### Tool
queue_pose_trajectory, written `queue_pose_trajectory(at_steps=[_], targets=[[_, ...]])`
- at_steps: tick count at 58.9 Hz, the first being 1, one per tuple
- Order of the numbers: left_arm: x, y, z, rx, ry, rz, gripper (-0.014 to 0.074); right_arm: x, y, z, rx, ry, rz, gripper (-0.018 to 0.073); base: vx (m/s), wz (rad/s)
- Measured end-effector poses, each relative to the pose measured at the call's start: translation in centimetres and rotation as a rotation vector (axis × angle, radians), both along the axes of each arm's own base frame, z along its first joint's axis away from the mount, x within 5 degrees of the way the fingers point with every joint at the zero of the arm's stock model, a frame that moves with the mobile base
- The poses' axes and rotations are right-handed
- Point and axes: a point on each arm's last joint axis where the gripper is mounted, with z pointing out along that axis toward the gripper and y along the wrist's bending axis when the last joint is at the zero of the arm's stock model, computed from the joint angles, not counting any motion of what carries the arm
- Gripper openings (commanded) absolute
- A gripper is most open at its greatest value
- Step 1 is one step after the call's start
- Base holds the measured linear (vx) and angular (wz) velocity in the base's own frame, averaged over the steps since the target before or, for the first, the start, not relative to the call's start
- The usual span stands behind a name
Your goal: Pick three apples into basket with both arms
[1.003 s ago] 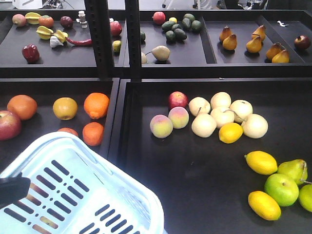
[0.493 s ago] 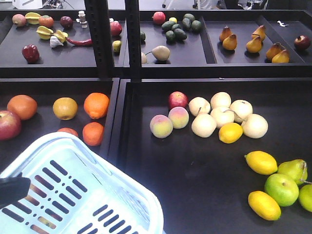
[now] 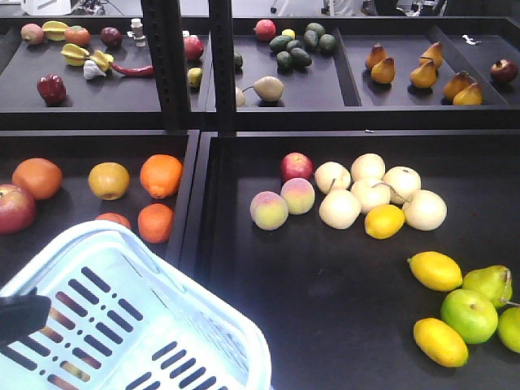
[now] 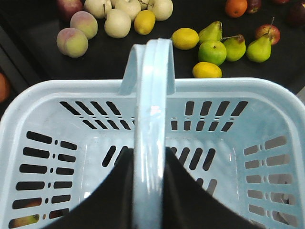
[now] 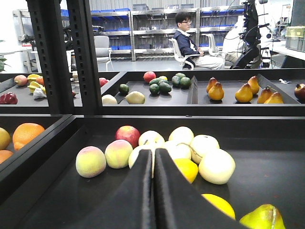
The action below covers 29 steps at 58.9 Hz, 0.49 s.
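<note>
Left gripper [image 4: 149,164]: its two black fingers [image 4: 112,191] are clenched on the basket handle [image 4: 151,95], one on each side. We judge this grip is there to carry the basket [image 4: 62,90] towards the fruit and leave the other arm free to pick. The handle is a smooth, glossy, pale blue plastic strap, arched. Beyond the fingers the walls and floor are thin, slotted and slightly translucent. We see no fruit inside. Reddish patches show through the lower slots, too partial to name.

Right gripper [image 5: 153,160]: its fingers [image 5: 141,191] are pressed flat together with nothing between them. They form a matte black wedge held low over the tray floor [image 5: 57,205]. Ahead of the tips and slightly left, at the back of the pile, sits a dark red apple [image 5: 127,135], smooth and round. Pale round fruit [image 5: 217,166] crowd ahead and to the right of the tips, and two fuzzy peaches [image 5: 90,161] lie to the left. We judge the jaws must part before any pick.

A second apple [image 3: 12,207] lies beyond the basket's far rim, in the left tray. We can pick out a third beside the green pears.
</note>
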Motion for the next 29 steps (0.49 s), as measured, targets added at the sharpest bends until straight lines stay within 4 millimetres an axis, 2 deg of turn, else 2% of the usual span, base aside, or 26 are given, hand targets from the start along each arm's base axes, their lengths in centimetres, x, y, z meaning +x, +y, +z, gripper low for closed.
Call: queue_pose_trajectory(at_steps=[29], targets=[[0.00,0.00,0.00,0.000,0.000,0.000,-0.0006,0.00,0.00,0.00,0.000,0.000,0.000,-0.0005,-0.01,-0.01]])
